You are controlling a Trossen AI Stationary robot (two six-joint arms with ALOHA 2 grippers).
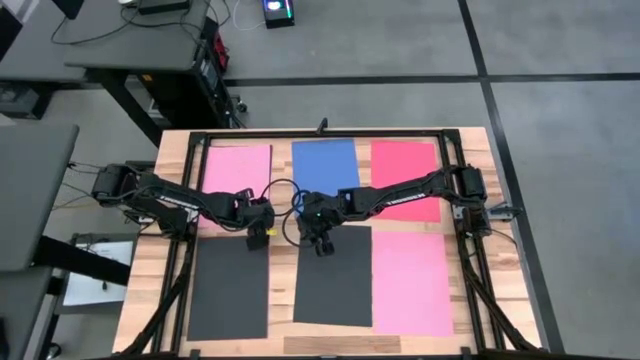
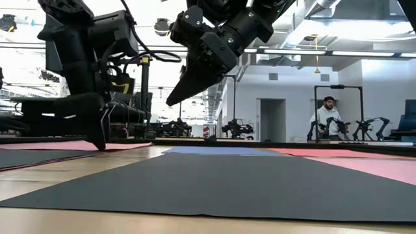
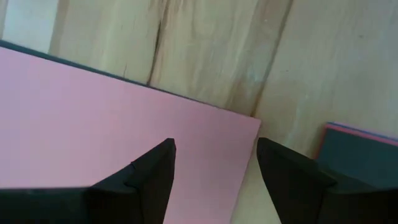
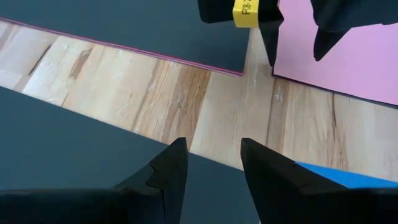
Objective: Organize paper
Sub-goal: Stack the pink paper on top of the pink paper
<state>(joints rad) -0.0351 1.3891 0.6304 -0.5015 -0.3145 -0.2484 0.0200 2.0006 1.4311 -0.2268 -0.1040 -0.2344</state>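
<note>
Six sheets of paper lie flat on the wooden table: pink, blue and red along the far side, two black and pink along the near side. My left gripper is open, pointing steeply down, its fingers astride the far pink sheet's near right corner. A dark edge shows under that sheet. My right gripper is open and hangs clear above the middle black sheet's far edge, nothing between its fingers. My left gripper stands with one finger over the pink sheet near its corner and the other over bare wood. In the low view a fingertip reaches down to sheet level. I cannot tell whether it touches the paper.
A black frame runs along the table's sides and far edge, with cables looping between the arms. Strips of bare wood separate most of the sheets. A person stands far off in the room beyond.
</note>
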